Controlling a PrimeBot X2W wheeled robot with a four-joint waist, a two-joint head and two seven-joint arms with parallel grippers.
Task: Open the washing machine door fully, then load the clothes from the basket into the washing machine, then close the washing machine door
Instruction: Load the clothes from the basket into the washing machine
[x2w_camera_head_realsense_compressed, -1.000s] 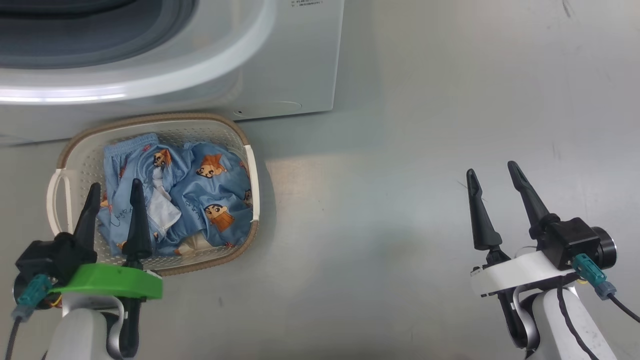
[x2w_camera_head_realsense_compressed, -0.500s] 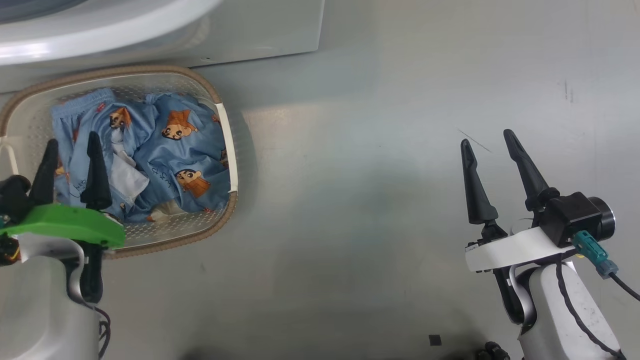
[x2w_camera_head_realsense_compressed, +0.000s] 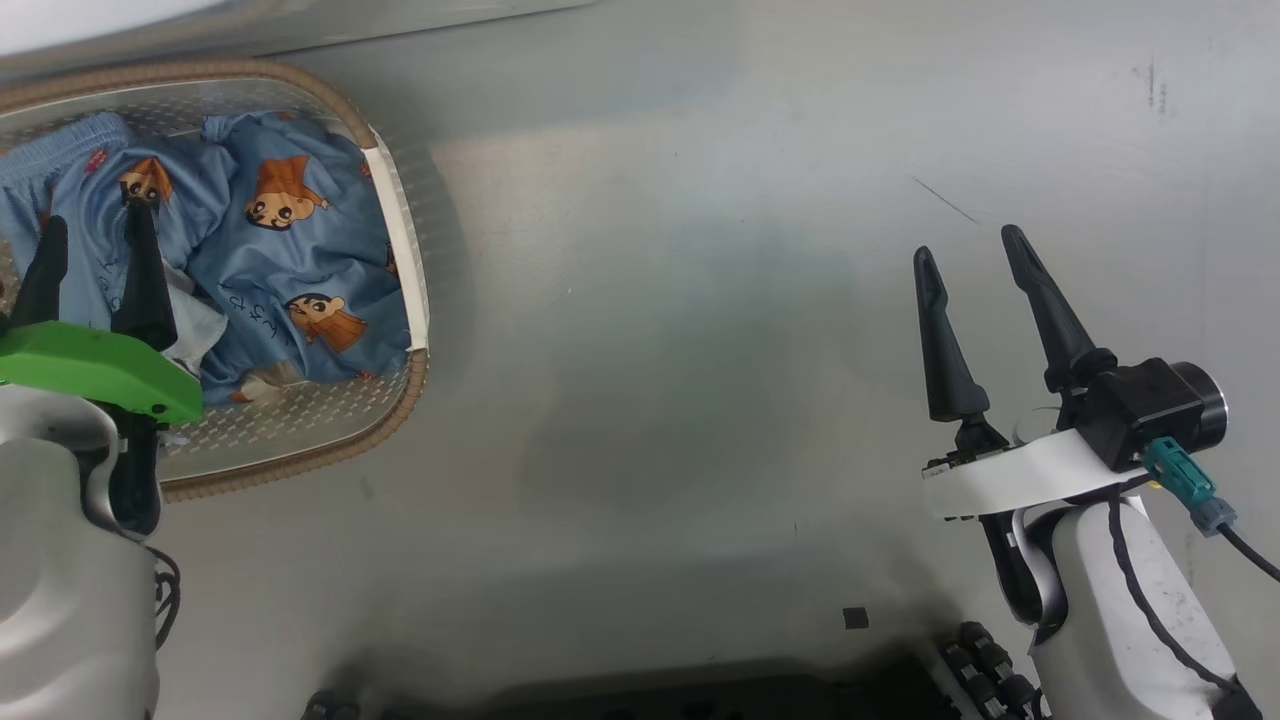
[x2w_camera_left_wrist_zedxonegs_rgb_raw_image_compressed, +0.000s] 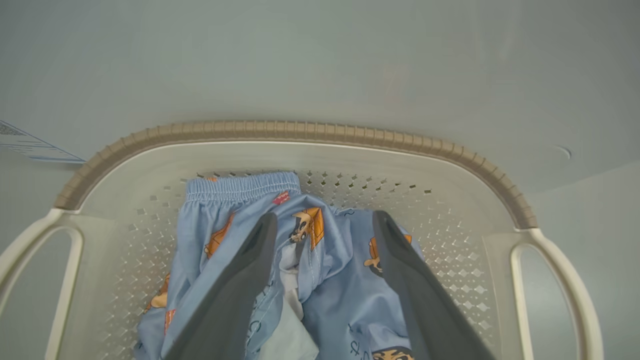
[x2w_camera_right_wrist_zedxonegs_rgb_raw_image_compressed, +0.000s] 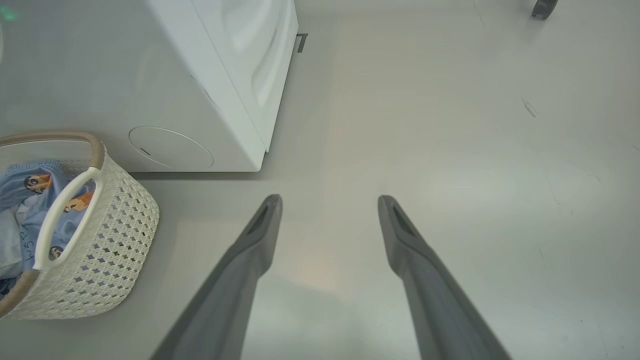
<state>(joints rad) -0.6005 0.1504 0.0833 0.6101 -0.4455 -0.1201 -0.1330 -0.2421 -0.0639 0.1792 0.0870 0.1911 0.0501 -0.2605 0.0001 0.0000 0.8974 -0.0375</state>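
The clothes lie in a heap inside the basket, at the upper left of the head view. They are light blue with a cartoon boy's face on them. The basket stands on the floor, just in front of the washing machine. The washing machine shows as a big white box at the upper left of the right wrist view.

The floor is grey, smooth and a bit shiny. It has a thin dark scratch at the upper right of the head view and a few small marks. A small dark wheel shows in the far upper right corner of the right wrist view.

The left jaws hang spread apart over the clothes, at the left edge of the head view. Nothing is between the two dark fingers. I cannot tell if they touch the cloth. The right jaws are spread apart too, at the lower right, over the floor. They are well apart from the basket and grasp nothing.
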